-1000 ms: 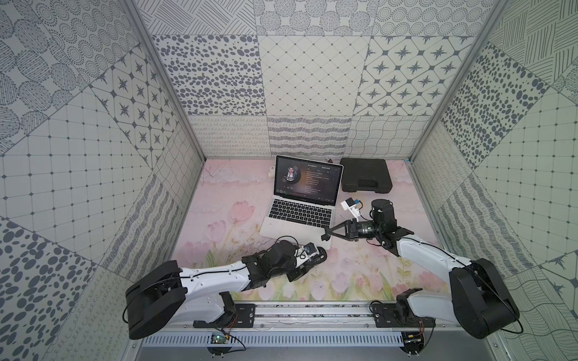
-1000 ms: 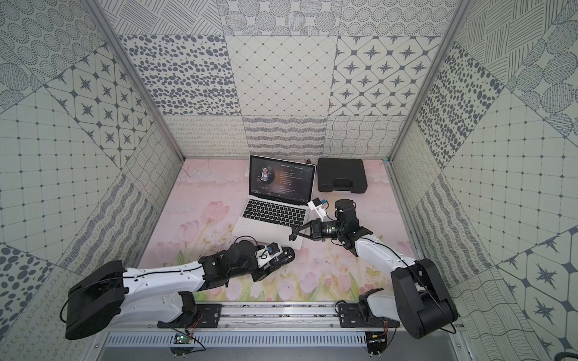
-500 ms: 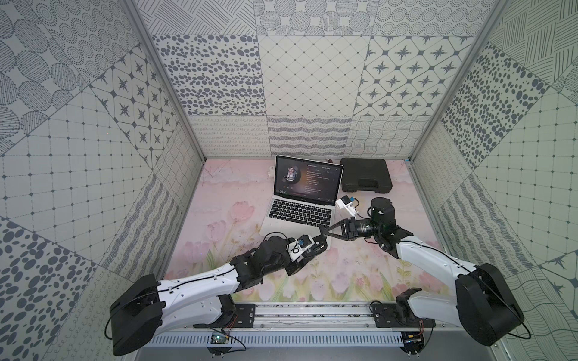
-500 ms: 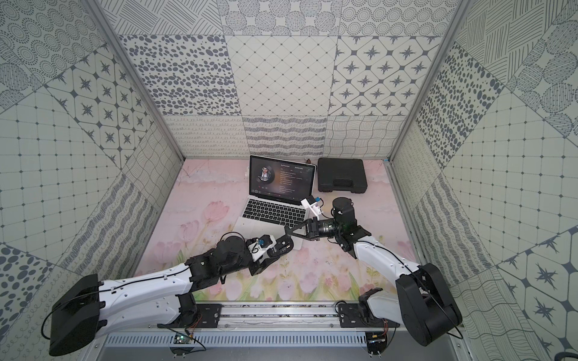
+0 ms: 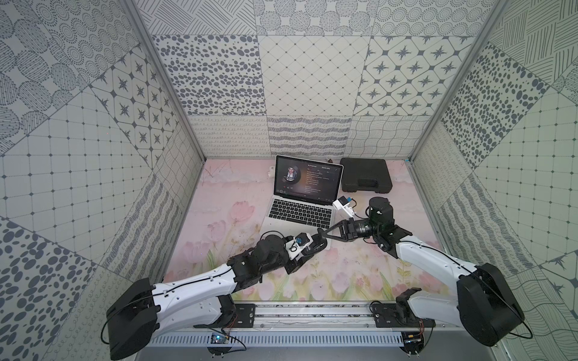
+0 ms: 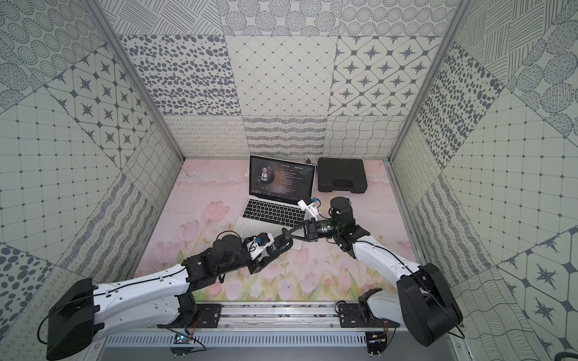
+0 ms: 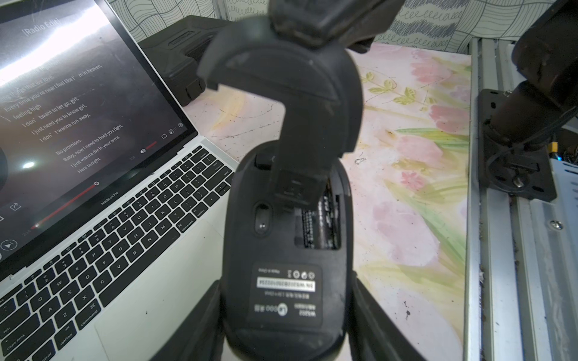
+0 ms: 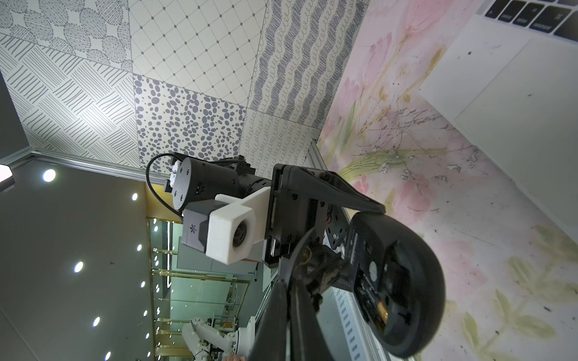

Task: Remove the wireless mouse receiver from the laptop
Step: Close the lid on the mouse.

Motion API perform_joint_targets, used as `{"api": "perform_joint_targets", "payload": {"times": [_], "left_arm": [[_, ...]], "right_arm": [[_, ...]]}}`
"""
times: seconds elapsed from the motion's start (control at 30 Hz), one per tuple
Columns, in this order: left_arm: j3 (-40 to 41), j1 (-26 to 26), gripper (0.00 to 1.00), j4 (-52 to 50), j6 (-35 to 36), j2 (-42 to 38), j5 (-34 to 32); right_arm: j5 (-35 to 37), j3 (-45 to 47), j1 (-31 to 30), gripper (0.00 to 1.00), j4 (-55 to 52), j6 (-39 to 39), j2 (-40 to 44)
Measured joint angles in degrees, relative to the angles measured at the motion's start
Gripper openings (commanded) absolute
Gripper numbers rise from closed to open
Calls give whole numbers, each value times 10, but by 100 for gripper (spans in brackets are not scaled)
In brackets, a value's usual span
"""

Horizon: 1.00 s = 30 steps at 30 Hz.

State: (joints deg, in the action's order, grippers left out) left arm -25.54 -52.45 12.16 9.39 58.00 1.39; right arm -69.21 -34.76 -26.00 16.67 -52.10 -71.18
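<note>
In both top views the laptop point(image 5: 300, 213) point(image 6: 272, 211) stands open toward the back of the flowered counter point(image 5: 225, 225), its screen lit. A black case point(image 5: 366, 178) lies just beside it at the back right. The two arms meet at the laptop's right front corner. The left hand point(image 5: 314, 247) grips a black mouse point(image 5: 320, 243). The right hand point(image 5: 322, 233) points at the mouse from the right, its fingers pressed together into a point that touches it. The receiver is too small to make out here.

In the left wrist view the mouse point(image 7: 244, 250) is belly-up between the left hand's two fingers point(image 7: 200, 318), which clamp its sides. It hangs over the laptop's point(image 7: 93, 250) right front corner and the counter beside it. Its label faces the camera, and its battery bay is open with a battery showing. The right hand point(image 7: 296, 192) reaches in from above, closed, with its tip at the edge of the open bay. The tip ends in a small dark square block. I cannot tell whether that block is the receiver or the finger's own pad.

In the right wrist view the right hand's fingers point(image 8: 275, 312) run shut to a tip just beside the mouse's point(image 8: 416, 281) open bay. A small dark lump sits at that tip, too blurred to name. One finger of the left hand point(image 8: 337, 190) arcs along the mouse's side. The laptop's palm rest point(image 8: 500, 93) fills a corner of this view.
</note>
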Motion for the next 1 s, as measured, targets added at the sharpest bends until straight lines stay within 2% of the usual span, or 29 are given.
{"api": "perform_joint_targets", "payload": {"times": [0.67, 0.77, 1.0], "left_arm": [[0, 1, 0, -7, -2, -20, 1], [0, 1, 0, -9, -3, -22, 1], [0, 1, 0, -13, -3, -27, 1]], "right_arm": [[2, -12, -4, 0, -54, 29, -2], [2, -13, -4, 4, -60, 31, -2], [2, -14, -4, 5, -67, 31, -2]]}}
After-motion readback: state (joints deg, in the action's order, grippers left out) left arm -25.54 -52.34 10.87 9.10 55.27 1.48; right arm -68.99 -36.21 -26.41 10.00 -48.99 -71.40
